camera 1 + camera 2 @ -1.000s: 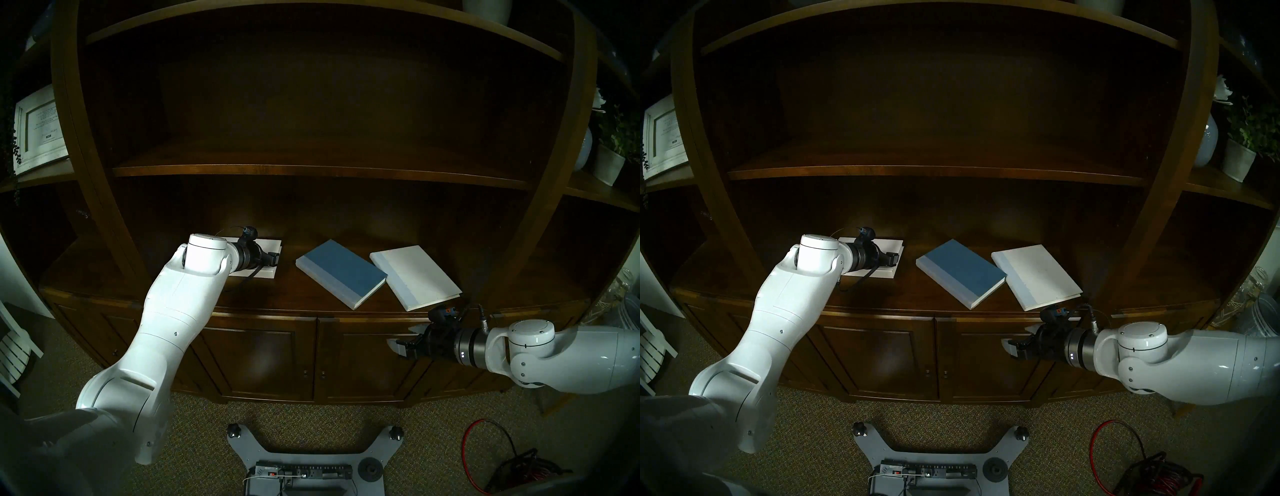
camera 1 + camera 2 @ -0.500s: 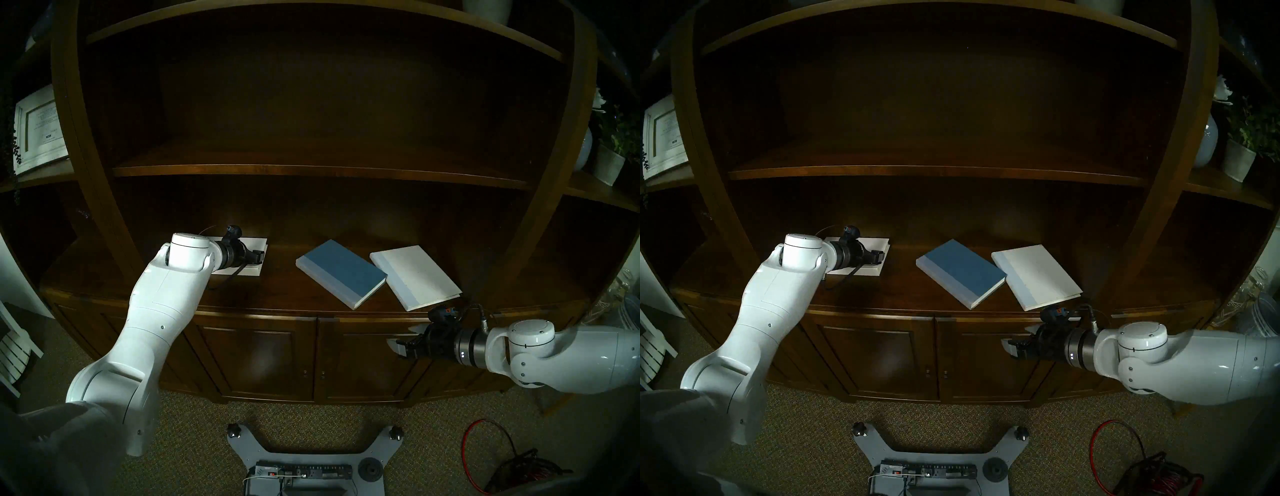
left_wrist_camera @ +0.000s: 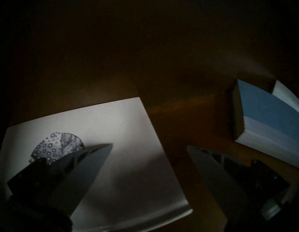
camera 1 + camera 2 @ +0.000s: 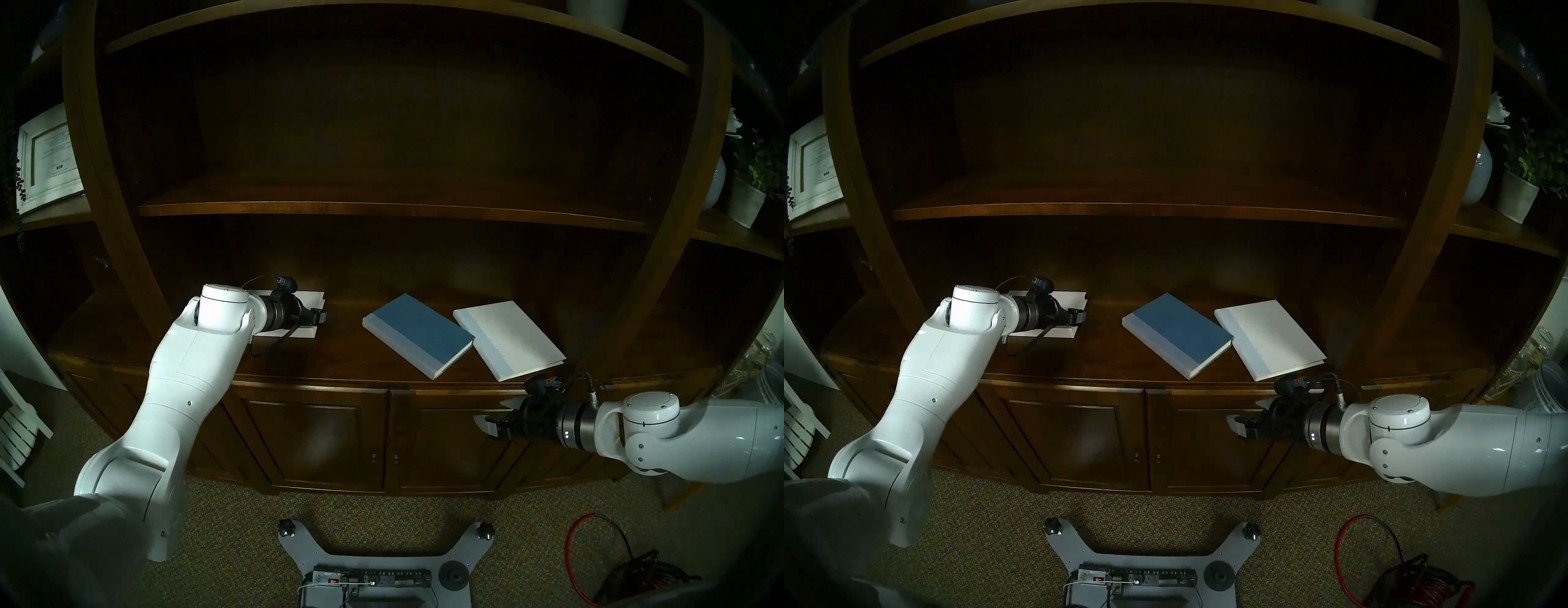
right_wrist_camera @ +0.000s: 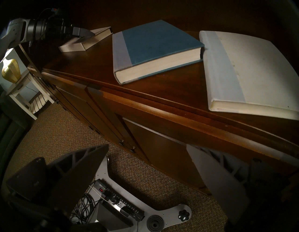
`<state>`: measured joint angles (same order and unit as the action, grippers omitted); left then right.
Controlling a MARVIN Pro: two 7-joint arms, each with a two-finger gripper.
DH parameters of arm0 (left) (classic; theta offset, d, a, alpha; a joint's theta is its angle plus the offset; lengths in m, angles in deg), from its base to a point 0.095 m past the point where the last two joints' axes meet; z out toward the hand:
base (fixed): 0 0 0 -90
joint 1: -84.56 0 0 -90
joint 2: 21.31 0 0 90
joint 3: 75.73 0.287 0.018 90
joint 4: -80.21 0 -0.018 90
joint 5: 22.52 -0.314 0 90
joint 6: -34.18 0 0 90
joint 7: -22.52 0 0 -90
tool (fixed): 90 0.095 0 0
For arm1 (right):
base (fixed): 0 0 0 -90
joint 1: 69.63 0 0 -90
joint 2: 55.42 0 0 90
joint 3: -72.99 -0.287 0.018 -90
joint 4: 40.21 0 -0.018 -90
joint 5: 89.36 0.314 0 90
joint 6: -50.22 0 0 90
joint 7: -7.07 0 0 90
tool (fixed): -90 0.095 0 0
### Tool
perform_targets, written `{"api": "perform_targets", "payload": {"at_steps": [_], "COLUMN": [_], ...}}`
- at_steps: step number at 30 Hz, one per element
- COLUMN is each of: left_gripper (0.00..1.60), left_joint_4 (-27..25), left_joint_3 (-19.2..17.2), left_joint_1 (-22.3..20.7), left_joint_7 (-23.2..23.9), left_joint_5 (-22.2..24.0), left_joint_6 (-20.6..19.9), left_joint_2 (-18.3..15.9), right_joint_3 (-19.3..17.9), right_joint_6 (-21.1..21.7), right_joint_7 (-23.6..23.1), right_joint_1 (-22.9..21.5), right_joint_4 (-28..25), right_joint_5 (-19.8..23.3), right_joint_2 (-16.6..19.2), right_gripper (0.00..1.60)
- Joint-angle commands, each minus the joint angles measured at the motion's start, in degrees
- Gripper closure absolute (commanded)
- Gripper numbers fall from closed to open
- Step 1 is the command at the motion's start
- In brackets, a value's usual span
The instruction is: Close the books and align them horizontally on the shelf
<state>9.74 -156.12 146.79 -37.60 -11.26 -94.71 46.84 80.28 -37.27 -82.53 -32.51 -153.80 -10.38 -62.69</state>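
Three books lie closed and flat on the shelf point(image 4: 339, 361), the deep dark-brown board above the panelled cabinet doors point(image 4: 314, 429).

The white book with the speckled oval emblem point(image 3: 123, 145) sits at the left end, roughly square to the front edge. The left hand point(image 4: 321, 316) hovers low over its right-hand edge. In the left wrist view its two fingers stand well apart, one over the cover and one past the edge over bare wood, with nothing held between them. Whether a finger touches the cover cannot be told.

The blue book with the pale spine point(image 4: 418, 333) lies mid-shelf, turned at an angle. The plain white book with the pale-blue spine point(image 4: 509, 339) lies just to its right, also angled; its near corner is close to the front edge. The two touch, or very nearly touch, at adjacent edges.

The right hand point(image 4: 488, 420) hangs in front of the cabinet doors below the shelf edge, off the shelf, fingers spread wide and empty.
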Motion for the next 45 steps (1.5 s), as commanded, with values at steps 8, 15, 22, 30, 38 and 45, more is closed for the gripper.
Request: {"api": "perform_targets", "payload": {"at_steps": [8, 15, 22, 30, 38, 45], "left_gripper": [0.00, 0.00, 0.00, 0.00, 0.00, 0.00], "left_joint_4": [-11.0, -16.2, -21.3, -27.5, -32.7, -38.0], "left_joint_3": [-3.4, -6.2, -9.8, -12.8, -12.3, -8.5], "left_joint_1": [2.2, 6.0, 12.1, 18.8, 21.6, 20.9], "left_joint_7": [9.8, 13.7, 17.9, 24.8, 31.9, 31.4], "left_joint_5": [4.1, 5.4, 6.7, 9.3, 12.0, 11.5], "left_joint_6": [0.4, 0.3, 0.1, 0.8, 2.6, 2.3], "left_joint_2": [-5.4, -9.3, -13.7, -16.6, -16.1, -12.6], "right_joint_3": [-0.7, -0.5, -0.5, -0.6, -0.7, -0.8], "right_joint_6": [-0.3, -0.3, -0.3, -0.4, -0.4, -0.4], "right_joint_7": [0.0, 0.0, 0.0, 0.1, 0.1, 0.0], "right_joint_1": [-0.9, -0.9, -1.0, -1.2, -1.3, -1.4], "right_joint_4": [0.0, 0.0, 0.0, 0.0, -0.1, -0.1], "right_joint_5": [0.0, 0.0, -0.1, 0.0, 0.0, 0.0], "right_joint_2": [0.0, -0.1, -0.1, -0.1, -0.1, 0.0], "right_gripper": [0.00, 0.00, 0.00, 0.00, 0.00, 0.00]}}
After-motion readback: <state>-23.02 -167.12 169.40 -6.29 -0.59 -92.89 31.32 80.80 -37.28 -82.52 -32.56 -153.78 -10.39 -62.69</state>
